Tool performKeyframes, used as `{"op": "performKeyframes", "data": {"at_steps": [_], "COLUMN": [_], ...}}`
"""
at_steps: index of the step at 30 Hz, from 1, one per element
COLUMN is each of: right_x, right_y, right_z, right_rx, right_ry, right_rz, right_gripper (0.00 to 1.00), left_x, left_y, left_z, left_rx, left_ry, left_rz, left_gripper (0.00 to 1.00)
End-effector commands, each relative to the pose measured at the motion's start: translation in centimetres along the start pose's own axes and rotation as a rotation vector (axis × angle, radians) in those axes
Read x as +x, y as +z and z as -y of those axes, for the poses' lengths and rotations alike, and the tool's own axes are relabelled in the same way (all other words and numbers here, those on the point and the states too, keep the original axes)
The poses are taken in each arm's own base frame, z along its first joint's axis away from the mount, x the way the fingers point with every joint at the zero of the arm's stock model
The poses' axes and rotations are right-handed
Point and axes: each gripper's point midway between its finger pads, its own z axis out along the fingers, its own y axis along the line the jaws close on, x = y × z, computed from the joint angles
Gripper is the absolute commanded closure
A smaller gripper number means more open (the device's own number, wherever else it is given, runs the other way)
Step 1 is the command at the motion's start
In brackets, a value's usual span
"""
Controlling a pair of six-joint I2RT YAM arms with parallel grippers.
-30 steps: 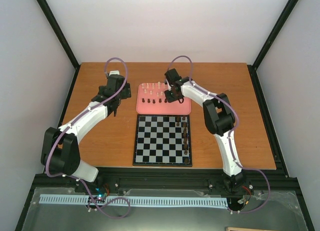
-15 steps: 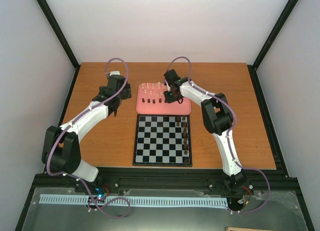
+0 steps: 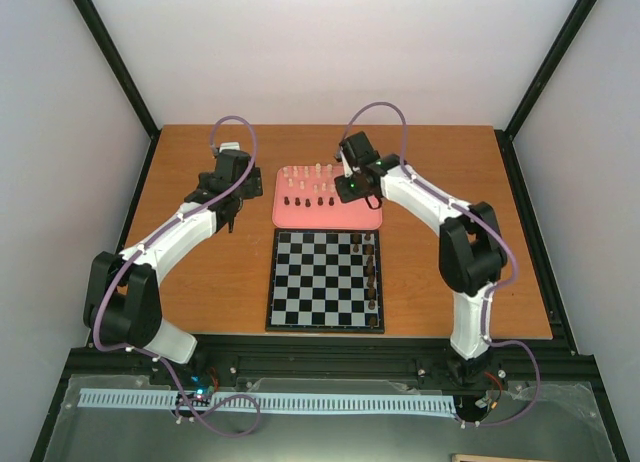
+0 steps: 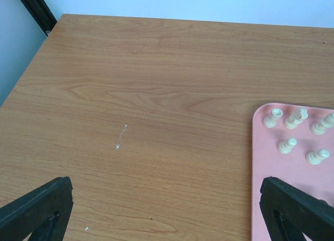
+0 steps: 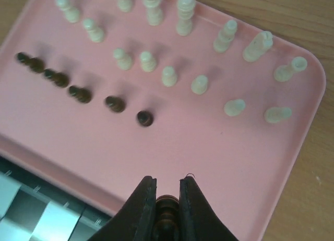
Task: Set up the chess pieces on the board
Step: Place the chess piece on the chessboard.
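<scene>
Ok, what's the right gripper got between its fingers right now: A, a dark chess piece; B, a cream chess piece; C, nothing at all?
A: the right wrist view shows the right gripper shut on a dark chess piece.

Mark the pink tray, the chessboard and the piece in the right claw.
pink tray (image 5: 219, 163): right wrist view, bare floor.
chessboard (image 3: 310, 282): top view, bare central squares.
dark chess piece (image 5: 166, 216): right wrist view, its head, in the right claw (image 5: 167, 184).

White arm links (image 3: 175, 232); black joints (image 3: 470, 257); looping purple cables (image 3: 232, 118); black end effector fingers (image 5: 139, 209).
</scene>
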Motion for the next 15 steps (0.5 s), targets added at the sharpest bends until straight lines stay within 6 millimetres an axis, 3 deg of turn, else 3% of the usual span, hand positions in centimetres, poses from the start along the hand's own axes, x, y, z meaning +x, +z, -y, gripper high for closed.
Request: {"op": "performKeyframes", "data": {"at_steps": [1,9,15], "right_x": [1.8,7.2,10.8], "right_y": [-2.7,-6.9,-6.7], "right_z": [-2.3,-5.1,-6.0], "right_rx": [-0.031,-0.036,-0.042], "right_ry": [-0.008,-0.061,-0.080], "right_rz": [0.018,-0.001,-0.049], "right_gripper": [0.91,0.90,0.90], "left_x": [-2.0,-2.1,-2.1], "left_y": [-0.6,-0.9,-1.0], "left_z": [-0.1,0.1,0.0], "left_rx": [0.000,0.017,0.019], "left_ry": [-0.018,-0.026,-0.030], "left_rz": [0.049,0.055,0.056], "left_gripper": [0.00,0.00,0.00]}}
